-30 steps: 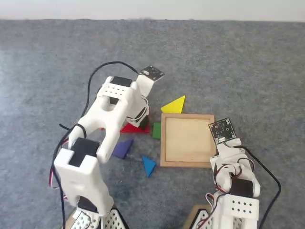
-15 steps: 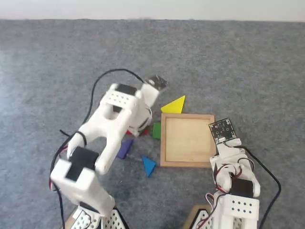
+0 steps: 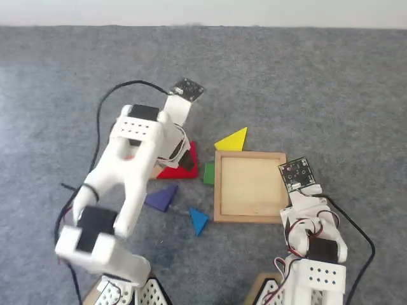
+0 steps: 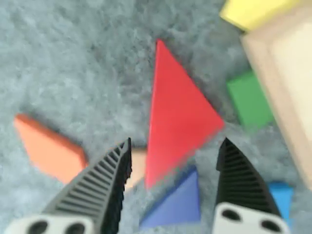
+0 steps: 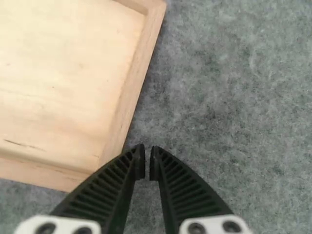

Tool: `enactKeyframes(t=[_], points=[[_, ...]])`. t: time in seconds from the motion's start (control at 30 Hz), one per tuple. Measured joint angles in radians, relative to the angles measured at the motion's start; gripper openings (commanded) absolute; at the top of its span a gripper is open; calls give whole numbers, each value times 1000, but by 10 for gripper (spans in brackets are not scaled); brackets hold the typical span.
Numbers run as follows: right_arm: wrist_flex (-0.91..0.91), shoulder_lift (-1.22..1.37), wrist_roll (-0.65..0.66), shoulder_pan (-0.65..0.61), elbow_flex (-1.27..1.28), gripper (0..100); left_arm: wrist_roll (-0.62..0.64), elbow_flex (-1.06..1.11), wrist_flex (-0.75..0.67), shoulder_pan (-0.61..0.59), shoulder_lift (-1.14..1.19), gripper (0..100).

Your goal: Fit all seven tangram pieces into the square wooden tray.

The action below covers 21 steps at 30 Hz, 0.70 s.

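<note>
- The wooden tray [image 3: 249,154] is lying flat on the grey carpet [image 3: 318,82], and its floor is showing bare wood with no pieces in it.
- The left gripper [image 4: 176,144] is hovering over the red triangle [image 4: 175,117] with its fingers spread wide, one to each side of the piece, gripping nothing.
- The red triangle is lying flat on the carpet to the left of the tray, partly under the left arm in the high view.
- The green piece [image 3: 208,173] is sitting just beside the tray's left rim, between that rim and the red triangle.
- The yellow triangle [image 3: 233,140] is lying just beyond the tray's far left corner.
- The purple triangle [image 3: 162,198] and the blue triangle [image 3: 198,220] are lying apart from each other, nearer the arm bases.
- The orange piece [image 4: 48,151] is lying on the carpet near the red triangle; a pale blur beside it may be another piece.
- The right gripper [image 5: 146,148] is hanging over the carpet just beside the tray's rim, its fingers almost pressing together and holding nothing.
</note>
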Motion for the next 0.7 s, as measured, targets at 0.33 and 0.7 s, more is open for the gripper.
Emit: enactKeyframes(t=[0.33, 0.7], points=[[0, 0, 0, 0, 0, 39, -91, -212, 37, -17, 367, 240], [0, 0, 0, 0, 0, 39, -21, -250, 94, 11, 388, 334]])
